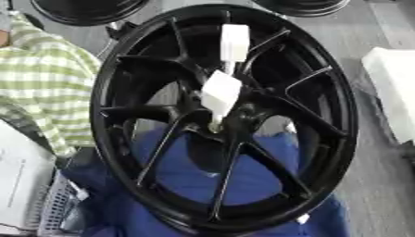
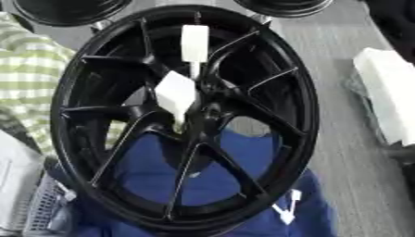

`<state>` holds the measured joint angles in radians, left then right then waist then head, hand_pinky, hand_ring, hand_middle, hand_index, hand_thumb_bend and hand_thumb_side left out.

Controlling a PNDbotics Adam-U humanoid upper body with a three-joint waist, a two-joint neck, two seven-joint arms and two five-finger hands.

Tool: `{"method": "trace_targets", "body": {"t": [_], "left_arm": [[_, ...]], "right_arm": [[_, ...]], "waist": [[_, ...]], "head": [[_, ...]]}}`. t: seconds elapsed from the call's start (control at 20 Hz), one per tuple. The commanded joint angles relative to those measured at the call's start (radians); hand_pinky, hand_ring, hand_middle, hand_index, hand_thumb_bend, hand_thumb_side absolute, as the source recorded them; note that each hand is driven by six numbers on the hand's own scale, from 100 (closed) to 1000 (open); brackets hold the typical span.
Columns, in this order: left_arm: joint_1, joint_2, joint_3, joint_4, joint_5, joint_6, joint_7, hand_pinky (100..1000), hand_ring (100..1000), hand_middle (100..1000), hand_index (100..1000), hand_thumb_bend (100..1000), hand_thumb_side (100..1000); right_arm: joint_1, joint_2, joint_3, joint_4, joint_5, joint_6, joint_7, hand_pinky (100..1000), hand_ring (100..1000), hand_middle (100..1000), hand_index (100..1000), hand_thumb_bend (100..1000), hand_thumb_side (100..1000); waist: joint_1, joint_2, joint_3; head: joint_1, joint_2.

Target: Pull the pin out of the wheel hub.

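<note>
A large black wheel hub (image 1: 122,139) lies flat and fills both views, its spokes running to a centre (image 1: 217,121). A white block-shaped piece (image 1: 220,90) sits tilted just above the centre, with a thin pale stem (image 1: 215,124) reaching into the hub's middle. A second white rectangular piece (image 1: 234,41) stands higher up, near the upper rim, on a thin stem. Neither of my hands shows in either view.
Blue cloth (image 1: 191,171) shows through the lower spokes. A green checked sleeve (image 1: 45,78) lies close to the rim's left side. Two more black wheels (image 1: 89,11) (image 1: 304,5) sit at the top edge. A white box (image 1: 393,88) is right, a grey basket (image 1: 57,208) lower left.
</note>
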<state>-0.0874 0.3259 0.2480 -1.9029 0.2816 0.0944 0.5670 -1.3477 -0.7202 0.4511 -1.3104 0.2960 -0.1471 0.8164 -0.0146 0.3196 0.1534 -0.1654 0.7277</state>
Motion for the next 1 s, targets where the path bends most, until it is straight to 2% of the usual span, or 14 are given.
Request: {"method": "trace_targets", "body": {"t": [0.05,0.3,0.5,1.0], "left_arm": [[-0.003,0.03,0.0,-0.01,0.0,-0.002,-0.005,704,562,576,726,488,559],[-0.004,0.03,-0.001,-0.011,0.0,-0.002,-0.006,704,562,576,726,488,560],[-0.006,0.028,-0.001,-0.011,0.0,-0.001,-0.006,704,562,577,726,488,560],[-0.009,0.029,-0.003,-0.012,0.0,-0.002,-0.009,704,563,577,727,488,559]], "right_arm": [[-0.03,-0.002,-0.002,0.003,-0.006,0.008,0.0,849,838,765,814,240,458],[-0.015,-0.022,0.003,-0.036,-0.031,0.027,0.0,848,836,763,813,225,461],[0.025,-0.069,0.011,-0.119,-0.068,0.053,-0.011,846,833,760,812,219,458],[0.114,-0.182,0.027,-0.366,-0.13,0.193,-0.102,841,826,752,811,211,430]], "waist": [[0.004,-0.031,0.0],[0.002,-0.029,0.001],[0.0,-0.03,0.005],[0.005,-0.036,0.007]], "head": [[0.001,0.002],[0.007,-0.003],[0.014,-0.015],[0.013,-0.053]]}}
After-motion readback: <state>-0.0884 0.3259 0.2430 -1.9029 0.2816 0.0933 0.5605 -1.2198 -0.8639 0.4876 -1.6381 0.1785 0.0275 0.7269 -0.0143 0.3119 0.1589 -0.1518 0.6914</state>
